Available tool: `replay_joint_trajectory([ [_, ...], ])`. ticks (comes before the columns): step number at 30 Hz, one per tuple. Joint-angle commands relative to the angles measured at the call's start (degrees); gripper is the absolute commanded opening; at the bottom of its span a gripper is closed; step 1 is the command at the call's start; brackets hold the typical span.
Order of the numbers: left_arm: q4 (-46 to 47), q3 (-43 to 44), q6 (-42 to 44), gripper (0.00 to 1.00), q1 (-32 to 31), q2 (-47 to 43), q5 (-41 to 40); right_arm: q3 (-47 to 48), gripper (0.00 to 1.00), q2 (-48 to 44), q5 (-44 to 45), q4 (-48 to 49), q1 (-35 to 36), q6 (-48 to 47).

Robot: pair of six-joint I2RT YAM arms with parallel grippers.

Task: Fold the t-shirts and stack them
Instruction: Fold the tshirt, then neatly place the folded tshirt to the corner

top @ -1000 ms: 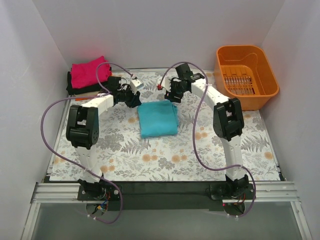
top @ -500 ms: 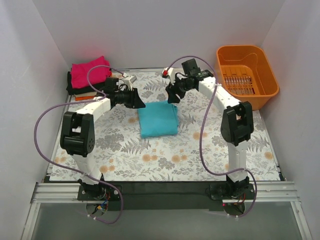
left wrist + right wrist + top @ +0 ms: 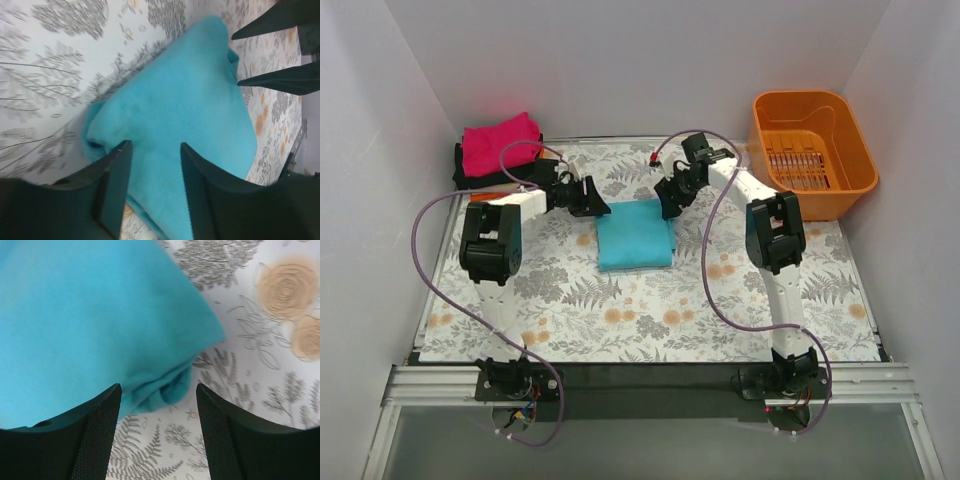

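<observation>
Two spread tools, your left tool (image 3: 155,150) and right tool (image 3: 159,390), straddle the far corners of the teal t-shirt (image 3: 635,238), pinching nothing; likely positioned to adjust it where it lies.

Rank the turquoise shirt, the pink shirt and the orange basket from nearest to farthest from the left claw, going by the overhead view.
Measured from the left gripper:
1. Turquoise shirt, just beside it, in the middle.
2. Pink shirt, in the far left corner.
3. Orange basket, off in the far right corner.
</observation>
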Motion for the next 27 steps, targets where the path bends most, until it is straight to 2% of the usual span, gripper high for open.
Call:
replay_joint_trajectory([
  [1,4.0,-1.2,-0.6,0.45,4.9,-10.1,0.6,4.4,0.59,-5.5,8.0,-0.6,2.0,2.3],
  [2,6.4,-5.3,-0.8,0.47,6.6,-16.5,0.6,4.9,0.60,-7.5,10.1,-0.6,3.1,2.4],
  [4,8.7,-9.6,-2.5,0.53,7.6,-22.5,0.5,4.9,0.61,-9.1,16.2,0.0,6.9,2.7],
  [5,8.7,-12.3,-3.1,0.54,11.1,-25.1,0.2,5.1,0.62,-9.6,18.1,0.3,8.4,3.0],
  [7,6.9,-14.2,-5.3,0.56,13.8,-31.3,0.6,7.6,0.62,-9.2,21.8,0.5,12.1,3.8],
  [9,4.9,-17.0,-7.7,0.65,18.5,-34.6,1.0,9.8,0.61,-7.1,24.6,0.9,14.5,6.0],
  [12,2.1,-21.6,-11.6,0.69,25.0,-40.4,2.1,16.0,0.62,-2.4,32.2,1.0,19.3,9.2],
  [14,1.1,-24.1,-13.5,0.70,28.4,-44.9,-0.4,19.2,0.63,0.1,38.2,1.2,23.1,11.1],
  [18,0.3,-29.1,-15.9,0.71,30.1,-51.6,-7.9,16.7,0.59,1.8,40.8,4.3,28.4,13.8],
  [21,-0.4,-31.9,-17.2,0.76,30.1,-55.2,-9.7,13.6,0.59,2.7,41.2,8.1,29.5,14.5],
  [24,-0.4,-34.3,-17.7,0.77,30.1,-57.1,-10.2,17.0,0.58,6.6,45.1,8.3,30.0,14.8],
  [27,-0.4,-36.2,-17.8,0.77,30.1,-57.3,-10.5,17.3,0.58,8.5,44.7,8.6,30.3,15.0],
])
